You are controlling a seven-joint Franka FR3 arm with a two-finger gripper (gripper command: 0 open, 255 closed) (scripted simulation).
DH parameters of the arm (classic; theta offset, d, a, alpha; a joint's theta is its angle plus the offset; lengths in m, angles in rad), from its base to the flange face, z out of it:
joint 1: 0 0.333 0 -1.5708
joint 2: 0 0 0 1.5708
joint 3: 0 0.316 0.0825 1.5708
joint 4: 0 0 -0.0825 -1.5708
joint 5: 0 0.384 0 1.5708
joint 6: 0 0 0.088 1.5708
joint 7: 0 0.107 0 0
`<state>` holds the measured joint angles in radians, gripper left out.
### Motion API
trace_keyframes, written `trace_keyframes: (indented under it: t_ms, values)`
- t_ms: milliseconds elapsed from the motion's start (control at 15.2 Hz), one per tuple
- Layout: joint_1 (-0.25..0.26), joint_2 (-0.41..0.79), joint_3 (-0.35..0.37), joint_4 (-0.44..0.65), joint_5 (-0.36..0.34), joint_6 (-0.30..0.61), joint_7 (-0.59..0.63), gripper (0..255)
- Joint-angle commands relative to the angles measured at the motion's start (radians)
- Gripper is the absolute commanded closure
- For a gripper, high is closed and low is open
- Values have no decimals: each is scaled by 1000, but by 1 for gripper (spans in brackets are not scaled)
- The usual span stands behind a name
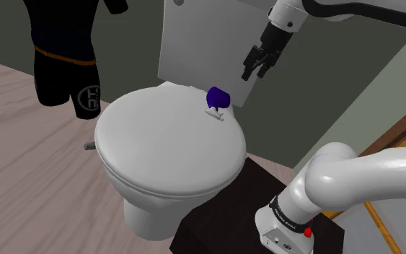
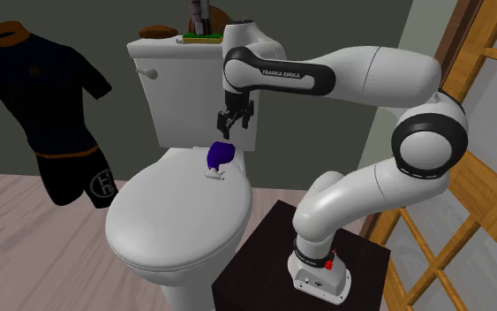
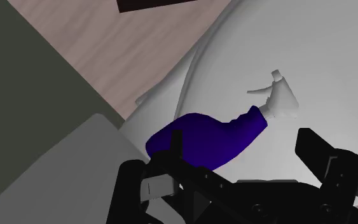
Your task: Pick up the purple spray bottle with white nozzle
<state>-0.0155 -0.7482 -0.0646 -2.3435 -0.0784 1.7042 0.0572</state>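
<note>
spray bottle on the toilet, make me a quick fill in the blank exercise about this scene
1. The bottle lies on its side on the closed ___ of the toilet.
2. Its body is purple and its nozzle is ___.
3. The jaws hang above the bottle, standing ___ and holding nothing.
Missing words: lid; white; open.

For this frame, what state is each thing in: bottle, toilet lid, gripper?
Spray bottle: lying on its side on the toilet lid, not held.
Toilet lid: closed.
Gripper: open, above the spray bottle, not touching it.
</note>
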Motion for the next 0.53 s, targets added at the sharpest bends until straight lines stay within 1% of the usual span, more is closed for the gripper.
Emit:
trace_keyframes:
  t_ms: [0, 462]
  values:
    - [0, 0, 0, 0, 0, 0, 0, 0]
    - [-86, 113, 75, -123, 181, 261, 448, 0]
